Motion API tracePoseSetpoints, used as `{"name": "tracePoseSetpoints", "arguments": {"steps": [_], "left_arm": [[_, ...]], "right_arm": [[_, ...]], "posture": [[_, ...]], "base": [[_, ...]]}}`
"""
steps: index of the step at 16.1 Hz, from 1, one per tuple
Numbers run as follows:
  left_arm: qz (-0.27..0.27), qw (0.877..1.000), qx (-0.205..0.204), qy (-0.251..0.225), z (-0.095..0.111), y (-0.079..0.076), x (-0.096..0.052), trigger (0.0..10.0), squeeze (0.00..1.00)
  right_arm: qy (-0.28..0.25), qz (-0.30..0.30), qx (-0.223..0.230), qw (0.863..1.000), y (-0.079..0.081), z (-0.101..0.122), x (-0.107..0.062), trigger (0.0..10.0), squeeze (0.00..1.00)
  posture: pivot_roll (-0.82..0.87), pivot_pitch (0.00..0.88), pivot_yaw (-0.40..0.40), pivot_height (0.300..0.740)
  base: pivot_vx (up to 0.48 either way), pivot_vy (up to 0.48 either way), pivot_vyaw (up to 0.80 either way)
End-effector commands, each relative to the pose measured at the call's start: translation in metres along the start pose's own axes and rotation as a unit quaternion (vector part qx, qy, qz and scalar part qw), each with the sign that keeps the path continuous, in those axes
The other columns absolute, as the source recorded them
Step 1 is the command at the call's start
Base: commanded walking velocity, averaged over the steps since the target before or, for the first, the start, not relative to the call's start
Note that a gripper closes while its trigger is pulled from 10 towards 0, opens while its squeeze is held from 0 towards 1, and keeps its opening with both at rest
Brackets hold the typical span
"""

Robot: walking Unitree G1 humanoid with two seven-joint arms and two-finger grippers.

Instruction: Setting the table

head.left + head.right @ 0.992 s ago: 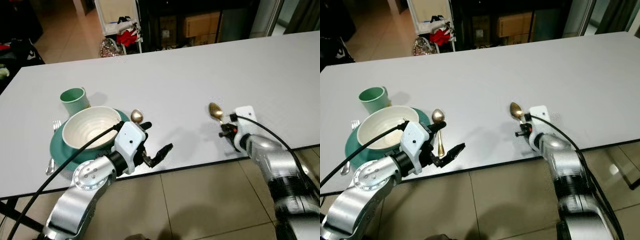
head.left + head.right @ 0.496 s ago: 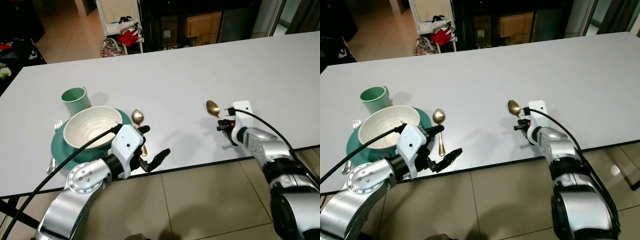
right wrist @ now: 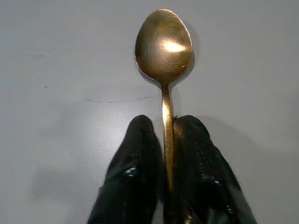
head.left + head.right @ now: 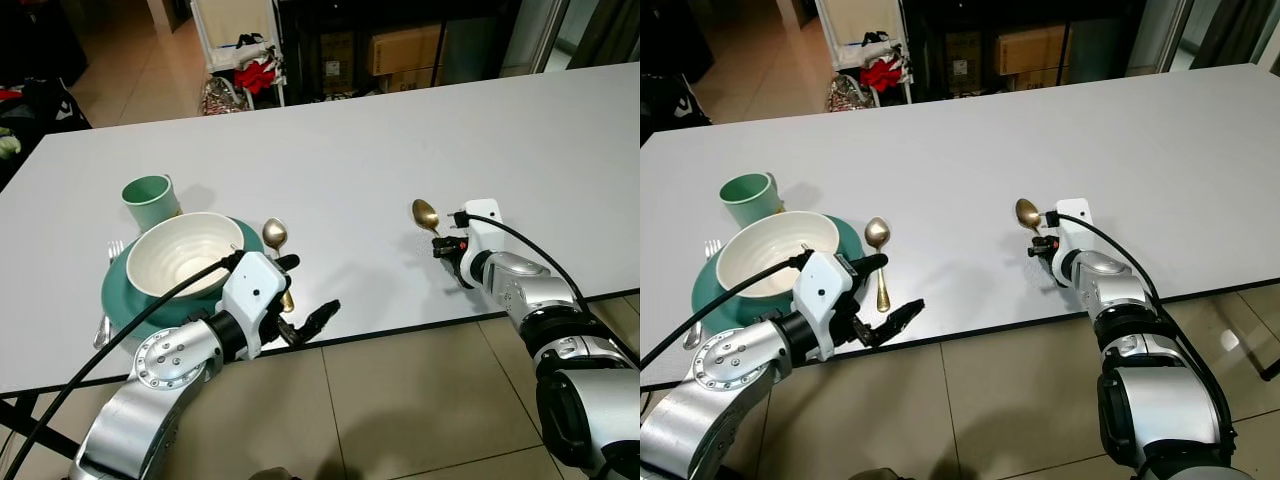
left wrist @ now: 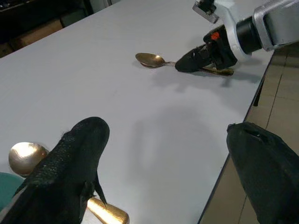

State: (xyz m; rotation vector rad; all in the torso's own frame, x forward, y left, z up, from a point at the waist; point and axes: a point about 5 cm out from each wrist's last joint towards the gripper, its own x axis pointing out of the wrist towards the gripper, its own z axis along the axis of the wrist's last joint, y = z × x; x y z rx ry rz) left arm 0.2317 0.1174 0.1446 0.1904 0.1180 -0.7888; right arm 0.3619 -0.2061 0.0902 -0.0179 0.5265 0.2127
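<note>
- Gold spoon [image 3: 164,70] lies flat on the white table [image 4: 400,130], near the front edge on my right side, bowl end pointing away from me.
- My right gripper [image 3: 167,140] is clamped on that spoon's handle: the two black fingers [image 3: 135,168] press in from either side, with the handle running straight down the middle between them.
- The spoon's bowl sticks out well past the fingertips, clear of them. The handle's rear end is hidden under the fingers.
- From the head camera, the right gripper [image 4: 447,246] sits low over the table, with the spoon bowl [image 4: 425,213] just ahead of it and toward my left.
- My left gripper [image 4: 305,300] has its fingers spread wide apart and grips nothing. It hovers at the table's front edge.
- A second gold spoon [image 4: 275,238] lies on the table just beside the teal plate [image 4: 115,295], on the plate's right. Its handle runs back under my left wrist; one left finger [image 5: 70,163] is right over it. They don't touch.
- A cream bowl [image 4: 185,255] sits on the teal plate.
- A green mug [image 4: 148,198] stands upright on the table just behind the plate.
- A fork [image 4: 108,300] lies to the left of the plate, partly hidden by its rim.
- The two spoons are well apart, with bare table between them.
</note>
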Motion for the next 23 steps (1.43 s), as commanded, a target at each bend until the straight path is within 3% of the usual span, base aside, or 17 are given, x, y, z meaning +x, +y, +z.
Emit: {"name": "tracePoseSetpoints", "arguments": {"steps": [1,4,6,9,10,12,15,19,21,22,23], "left_arm": [[0.026,0.999,-0.01,-0.018,0.006,0.007,-0.002,10.0,0.0],[0.075,0.996,-0.022,-0.031,0.007,0.017,-0.004,10.0,0.0],[0.096,0.994,-0.019,-0.04,0.011,0.019,-0.006,10.0,0.0],[0.175,0.984,-0.016,-0.037,0.014,0.023,-0.011,10.0,0.0],[0.192,0.981,-0.016,-0.036,0.014,0.025,-0.013,10.0,0.0],[0.274,0.961,-0.022,-0.033,0.015,0.03,-0.018,10.0,0.0],[0.278,0.959,-0.027,-0.047,0.017,0.027,-0.015,10.0,0.0],[0.31,0.948,-0.002,-0.065,0.03,0.031,-0.01,10.0,0.0],[0.351,0.932,0.022,-0.088,0.034,0.037,-0.016,10.0,0.0],[0.379,0.919,0.015,-0.107,0.038,0.043,-0.02,10.0,0.0],[0.383,0.917,0.014,-0.111,0.04,0.045,-0.021,10.0,0.0]], "right_arm": [[-0.029,0.012,0.004,1.0,0.002,0.017,-0.001,10.0,1.0],[-0.064,0.027,-0.009,0.998,0.008,0.026,-0.017,10.0,1.0],[-0.09,0.02,-0.048,0.995,0.018,0.028,-0.047,10.0,1.0],[-0.188,0.04,-0.071,0.979,0.054,0.022,-0.106,10.0,1.0],[-0.191,0.043,-0.07,0.978,0.061,0.019,-0.113,10.0,1.0],[-0.212,0.042,-0.078,0.973,0.083,0.006,-0.132,10.0,1.0],[-0.251,0.038,-0.083,0.964,0.092,0.017,-0.14,10.0,1.0],[-0.285,0.007,-0.099,0.953,0.085,0.028,-0.142,10.0,1.0],[-0.303,-0.018,-0.074,0.95,0.082,0.033,-0.142,10.0,1.0],[-0.304,-0.021,-0.066,0.95,0.08,0.034,-0.14,10.0,1.0],[-0.304,-0.023,-0.067,0.95,0.079,0.035,-0.139,10.0,1.0]], "posture": [[0.09,0.0,0.088,0.74],[0.07,0.0,0.085,0.74],[0.05,0.0,0.084,0.74],[0.01,0.0,0.097,0.74],[0.01,0.0,0.099,0.74],[0.02,0.0,0.087,0.74],[0.03,0.0,0.059,0.74],[0.06,0.0,0.04,0.74],[0.06,0.0,0.042,0.74],[0.08,0.0,0.034,0.74],[0.08,0.0,0.033,0.74]], "base": [[0.0,0.0,0.0],[0.0,0.0,0.0],[0.0,0.0,0.0],[0.0,0.0,0.0],[0.0,0.0,0.0],[0.0,0.0,0.8],[0.0,0.0,0.8],[0.0,0.0,0.8],[0.0,0.0,0.8],[0.0,0.0,0.8],[0.0,0.0,0.8]]}}
